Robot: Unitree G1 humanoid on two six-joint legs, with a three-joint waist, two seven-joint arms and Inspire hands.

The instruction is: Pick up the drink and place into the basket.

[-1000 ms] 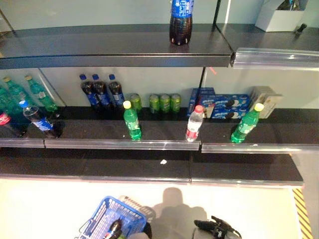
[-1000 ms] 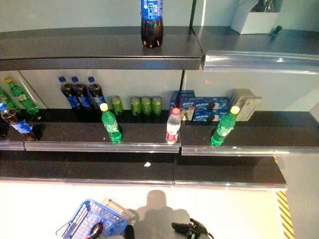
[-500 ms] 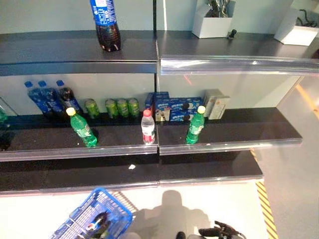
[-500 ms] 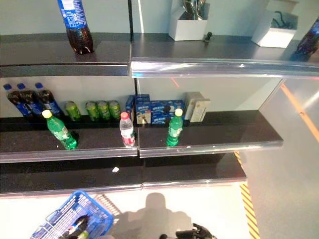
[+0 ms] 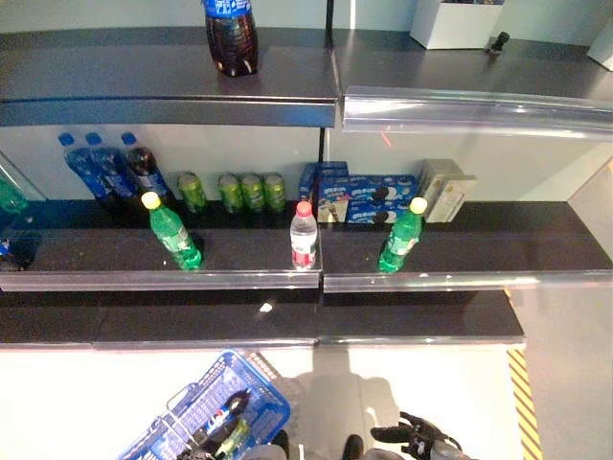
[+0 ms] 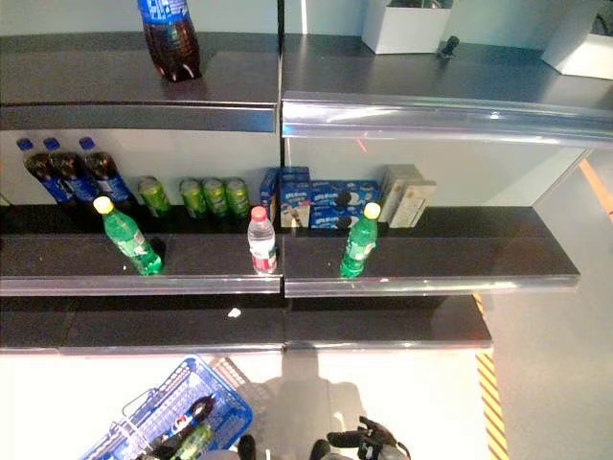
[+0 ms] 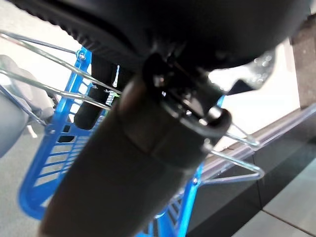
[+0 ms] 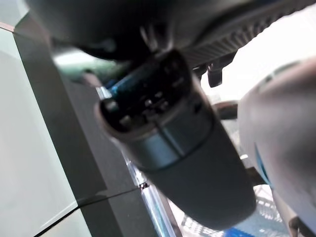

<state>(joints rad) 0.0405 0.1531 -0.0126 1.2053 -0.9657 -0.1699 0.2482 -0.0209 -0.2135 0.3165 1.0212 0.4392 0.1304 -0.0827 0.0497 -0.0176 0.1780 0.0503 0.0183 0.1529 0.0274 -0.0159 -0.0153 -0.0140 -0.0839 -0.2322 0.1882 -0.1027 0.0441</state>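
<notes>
The blue basket (image 5: 218, 414) hangs low at the left, off the floor, with a dark cola bottle (image 5: 222, 418) and a green bottle (image 5: 233, 437) inside. My left hand (image 7: 222, 24) is shut on its thin wire handles (image 7: 44, 66). My right hand (image 5: 418, 439) hangs low at the right, open and empty, far below the shelves. On the middle shelf's front edge stand a green bottle with a yellow cap (image 5: 172, 232), a clear bottle with a red cap (image 5: 303, 236) and another green bottle (image 5: 400, 236).
Dark cola bottles (image 5: 115, 171), green cans (image 5: 239, 192), blue cookie boxes (image 5: 359, 196) and a beige box (image 5: 445, 190) stand at the shelf's back. A large cola bottle (image 5: 231, 36) and a white box (image 5: 455, 21) are on the top shelf. Striped tape (image 5: 525, 402) marks the floor at the right.
The whole picture has shifted, so the camera has moved. The blue basket still hangs from my left hand with the drinks in it. My right hand stays low and empty.
</notes>
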